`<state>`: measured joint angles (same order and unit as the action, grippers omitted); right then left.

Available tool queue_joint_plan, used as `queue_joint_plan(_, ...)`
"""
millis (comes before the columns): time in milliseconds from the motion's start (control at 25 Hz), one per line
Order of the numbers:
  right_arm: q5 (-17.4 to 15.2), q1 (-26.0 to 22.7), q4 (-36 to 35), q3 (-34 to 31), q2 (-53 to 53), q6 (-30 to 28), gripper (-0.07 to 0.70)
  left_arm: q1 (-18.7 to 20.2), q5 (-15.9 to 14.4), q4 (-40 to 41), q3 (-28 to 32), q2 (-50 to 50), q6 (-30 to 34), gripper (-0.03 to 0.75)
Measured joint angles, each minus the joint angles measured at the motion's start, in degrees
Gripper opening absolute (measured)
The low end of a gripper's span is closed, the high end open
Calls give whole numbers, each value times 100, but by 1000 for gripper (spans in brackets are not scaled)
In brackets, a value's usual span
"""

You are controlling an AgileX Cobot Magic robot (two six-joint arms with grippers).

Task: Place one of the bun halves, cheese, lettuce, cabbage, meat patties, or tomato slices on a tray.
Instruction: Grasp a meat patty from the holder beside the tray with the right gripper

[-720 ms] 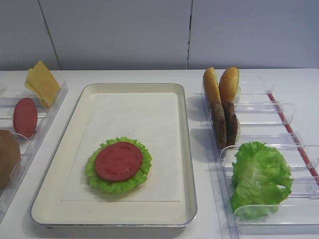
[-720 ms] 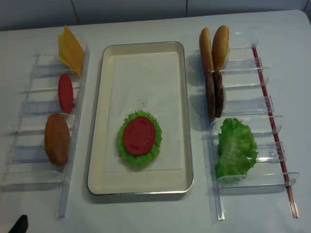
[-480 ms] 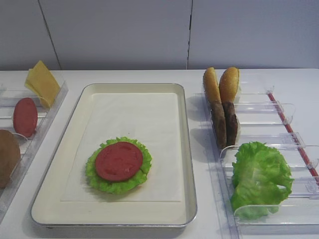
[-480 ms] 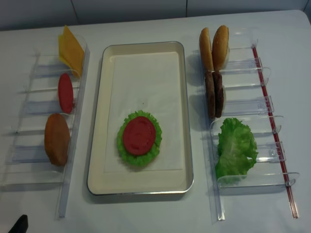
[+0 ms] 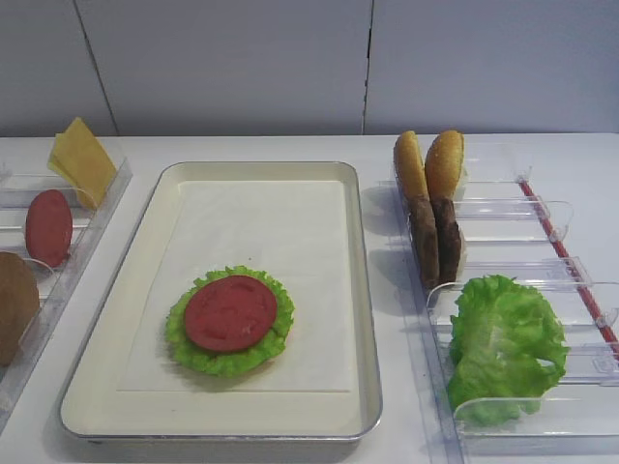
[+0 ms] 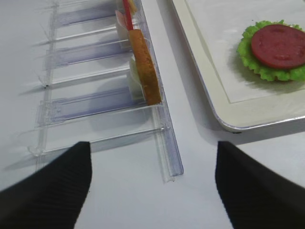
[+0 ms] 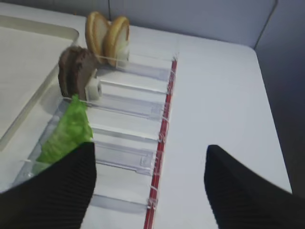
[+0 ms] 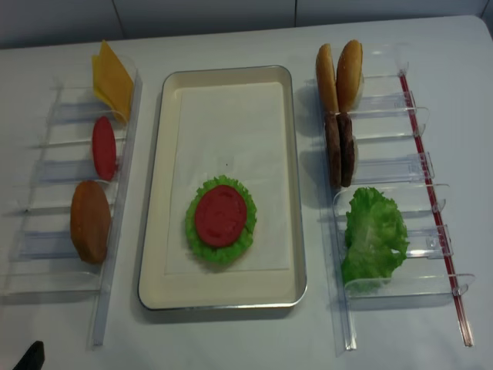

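The cream tray point(image 5: 366, 319) point(image 8: 231, 116) holds a lettuce leaf point(image 5: 184, 346) with a tomato slice point(image 5: 230, 312) point(image 8: 220, 215) lying on it. Two bun halves point(image 5: 428, 164), two meat patties point(image 5: 435, 240) and more lettuce point(image 5: 503, 343) stand in the right rack. Cheese point(image 5: 82, 159), a tomato slice point(image 5: 48, 227) and a breaded patty point(image 5: 14, 304) stand in the left rack. My right gripper point(image 7: 150, 186) is open and empty in front of the right rack's near end, short of the lettuce point(image 7: 66, 133). My left gripper point(image 6: 150, 186) is open and empty above bare table, short of the breaded patty point(image 6: 145, 71).
The clear plastic racks point(image 8: 408, 166) point(image 8: 58, 223) flank the tray on both sides. A red strip point(image 7: 159, 143) runs along the right rack's outer edge. The left rack's near end point(image 6: 171, 160) lies just ahead of my left gripper. A grey wall stands behind the table.
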<state>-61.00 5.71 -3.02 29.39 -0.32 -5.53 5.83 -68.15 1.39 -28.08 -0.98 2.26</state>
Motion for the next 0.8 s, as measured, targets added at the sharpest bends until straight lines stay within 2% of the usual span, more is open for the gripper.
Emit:
queue_joint_plan(120, 284, 0, -275, 312, 446, -152, 516, 0, 0, 0, 0, 0, 0, 506)
queue_joint_plan(400, 537, 0, -1520, 1414, 2235, -1001, 516, 0, 0, 0, 0, 0, 0, 506)
queue_joint_plan(560, 560, 0, -2485, 1985, 3371, -1705, 516, 0, 0, 0, 0, 0, 0, 506)
queue_joint_plan(720, 566, 0, -3488, 2441, 4508, -1955, 516, 0, 0, 0, 0, 0, 0, 506)
queue_joint_plan(800, 454, 47, -3829, 2691, 5052, -2056, 515, 0, 0, 0, 0, 0, 0, 506)
